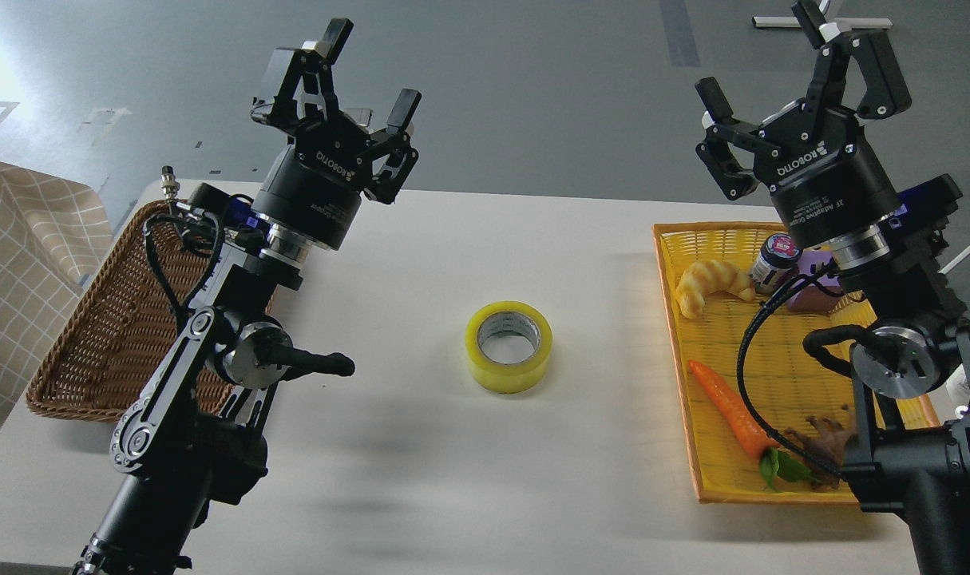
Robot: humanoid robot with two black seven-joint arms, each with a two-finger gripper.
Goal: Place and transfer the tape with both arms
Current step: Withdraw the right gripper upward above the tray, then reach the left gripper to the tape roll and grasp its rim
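Note:
The tape [508, 346], a yellowish roll with a grey-white core, lies flat on the white table [485, 463] near its middle. My left gripper [357, 88] is open and empty, raised high above the table's back left, well up and left of the tape. My right gripper [780, 76] is open and empty, raised above the back of the yellow tray, far right of the tape. Neither gripper touches anything.
A brown wicker basket [93, 335] sits at the left, partly behind my left arm. A yellow tray [692, 415] at the right holds a croissant toy [708, 285], a carrot [728, 407], a small bottle [774, 259] and a purple block. A checked cloth [21, 263] lies far left.

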